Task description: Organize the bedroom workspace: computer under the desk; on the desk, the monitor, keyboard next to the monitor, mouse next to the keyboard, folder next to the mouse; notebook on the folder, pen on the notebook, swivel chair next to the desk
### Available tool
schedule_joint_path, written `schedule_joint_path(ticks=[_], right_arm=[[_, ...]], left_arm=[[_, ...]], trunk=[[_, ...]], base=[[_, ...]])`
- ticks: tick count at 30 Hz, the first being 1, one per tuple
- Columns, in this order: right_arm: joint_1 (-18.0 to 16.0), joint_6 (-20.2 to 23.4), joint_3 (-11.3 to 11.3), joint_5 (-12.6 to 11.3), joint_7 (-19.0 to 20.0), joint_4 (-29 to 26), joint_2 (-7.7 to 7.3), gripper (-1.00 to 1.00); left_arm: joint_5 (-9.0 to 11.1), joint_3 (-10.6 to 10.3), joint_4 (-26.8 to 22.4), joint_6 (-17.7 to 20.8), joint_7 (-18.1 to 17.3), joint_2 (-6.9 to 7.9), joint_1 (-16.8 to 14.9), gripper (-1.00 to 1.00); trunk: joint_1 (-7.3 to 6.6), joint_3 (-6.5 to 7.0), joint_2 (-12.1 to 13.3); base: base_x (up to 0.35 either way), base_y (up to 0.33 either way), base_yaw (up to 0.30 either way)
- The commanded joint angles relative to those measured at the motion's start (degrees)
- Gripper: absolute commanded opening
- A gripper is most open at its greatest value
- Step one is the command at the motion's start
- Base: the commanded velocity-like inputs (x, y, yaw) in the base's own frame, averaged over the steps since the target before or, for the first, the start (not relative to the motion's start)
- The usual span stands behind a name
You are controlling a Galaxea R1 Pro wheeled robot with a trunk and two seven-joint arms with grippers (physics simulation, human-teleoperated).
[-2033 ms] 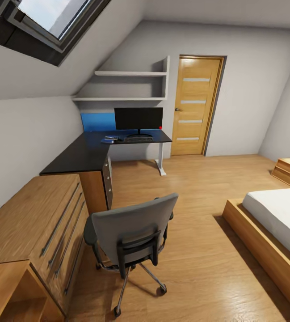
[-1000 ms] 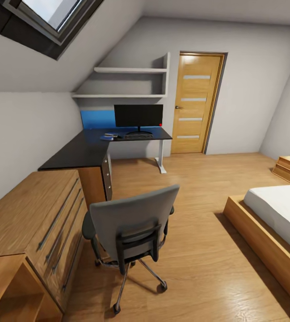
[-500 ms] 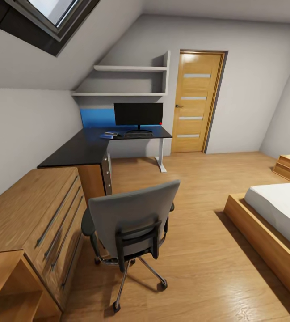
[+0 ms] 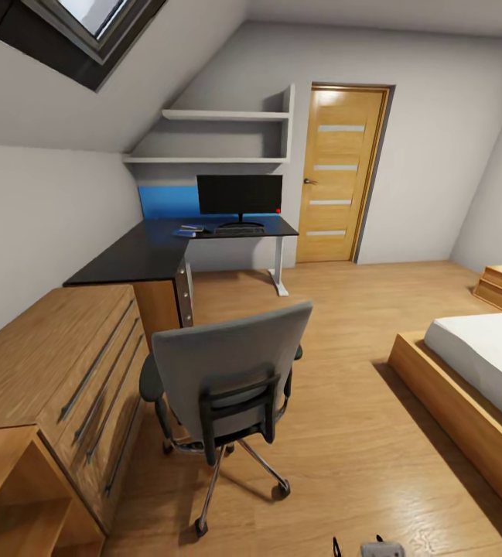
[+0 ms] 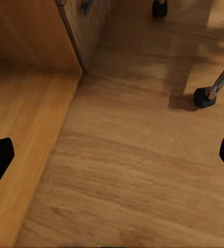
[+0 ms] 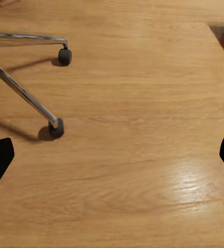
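Wood floor (image 6: 143, 155) below, left end effector (image 5: 112, 160) spread wide, right end effector (image 6: 112, 160) likewise, both empty

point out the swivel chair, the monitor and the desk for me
swivel chair (image 4: 231, 370), head view, on the grey back of the chair.
monitor (image 4: 240, 194), head view, on the middle of the black screen.
desk (image 4: 144, 255), head view, on a bare part of the black top near the corner.
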Motion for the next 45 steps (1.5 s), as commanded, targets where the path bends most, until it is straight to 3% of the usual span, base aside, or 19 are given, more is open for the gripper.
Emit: schedule_joint_path(ticks=[1,5,9,11,13,14,18,21,25,26,29,30,32,35,41,45], right_arm=[[0.0,-0.1,0.4,-0.1,-0.5,-0.3,-0.04,1.0],[0.0,-0.5,0.4,-0.2,-0.6,2.8,0.07,1.0],[-0.1,-0.6,0.4,-0.1,-0.6,0.9,-0.2,1.0],[-0.4,0.3,0.3,-0.3,-0.8,-5.7,-0.19,1.0],[-2.1,2.0,0.2,-1.0,-0.9,-7.3,-0.14,1.0],[-13.2,11.9,0.2,-5.3,-0.9,-7.6,0.0,1.0],[-19.0,15.8,0.2,-7.7,-0.9,-7.7,0.2,1.0],[-20.9,17.7,0.2,-8.2,-0.9,-7.7,0.41,1.0],[-25.2,24.6,0.2,-8.5,-0.9,-7.8,0.54,1.0],[-27.8,27.4,0.1,-8.5,-0.9,-7.6,0.47,1.0],[-29.5,29.0,0.1,-8.5,-0.8,-7.5,0.33,1.0],[-29.7,29.3,0.1,-8.5,-0.8,-7.5,0.3,1.0],[-30.4,30.0,0.1,-8.5,-0.8,-7.4,0.19,1.0],[-30.6,30.1,0.2,-8.5,-0.5,-7.2,0.32,1.0],[-30.7,29.9,0.3,-8.5,-0.4,-4.4,0.86,1.0],[-30.6,29.3,0.3,-8.3,-0.8,-3.8,3.19,1.0]], left_arm=[[0.2,-0.3,-0.4,-0.1,0.6,0.15,0.0,1.0],[0.4,1.1,-2.1,0.0,0.8,1.16,0.0,1.0],[0.3,1.3,-3.1,0.3,0.7,1.23,-0.4,1.0],[0.3,1.4,-6.1,9.9,0.8,1.76,-5.6,1.0],[0.4,1.5,-6.6,19.2,0.8,1.96,-10.2,1.0],[1.4,4.2,-6.9,30.6,0.4,1.98,-21.2,1.0],[1.7,5.5,-7.0,37.2,0.4,1.98,-28.3,1.0],[1.7,5.8,-7.0,38.9,0.3,2.07,-30.1,1.0],[1.9,6.2,-7.0,40.0,0.3,2.66,-31.2,1.0],[2.0,6.9,-7.0,40.3,0.3,2.83,-32.0,1.0],[2.1,8.4,-7.0,40.5,0.3,3.33,-32.8,1.0],[2.1,8.9,-7.0,40.5,0.3,3.58,-33.0,1.0],[2.2,12.0,-6.9,40.6,0.3,4.91,-33.3,1.0],[2.3,14.4,-6.5,40.4,0.1,5.42,-33.5,1.0],[2.1,15.2,-6.3,40.0,-0.1,5.55,-33.5,1.0],[2.0,15.2,-6.3,38.8,-0.1,5.56,-33.5,1.0]], trunk=[[0.22,-0.24,-0.4],[1.1,-0.96,-2.0],[1.98,-1.68,-3.6],[2.42,-2.04,-4.5],[2.86,-2.4,-5.3],[3.08,-2.58,-5.7],[3.96,-3.29,-7.3],[4.61,-3.83,-8.5],[5.49,-4.55,-10.1],[5.71,-4.73,-10.5],[6.37,-5.27,-11.7],[6.59,-5.45,-12.1],[7.03,-5.81,-12.9],[7.69,-6.35,-14.1],[9.01,-7.42,-16.5],[9.23,-7.6,-16.9]], base=[[0.0,0.0,0.0],[0.0,0.0,0.0],[0.0,0.0,0.0],[0.0,0.0,0.0],[0.0,0.0,0.0],[0.0,0.0,0.0],[0.0,0.0,0.0],[0.0,0.0,0.0],[0.0,0.0,0.0],[0.0,0.0,0.0],[0.0,0.0,0.0],[0.0,0.0,0.0],[0.0,0.0,0.0],[0.0,0.0,0.0],[0.0,0.0,0.0],[0.0,0.0,0.0]])
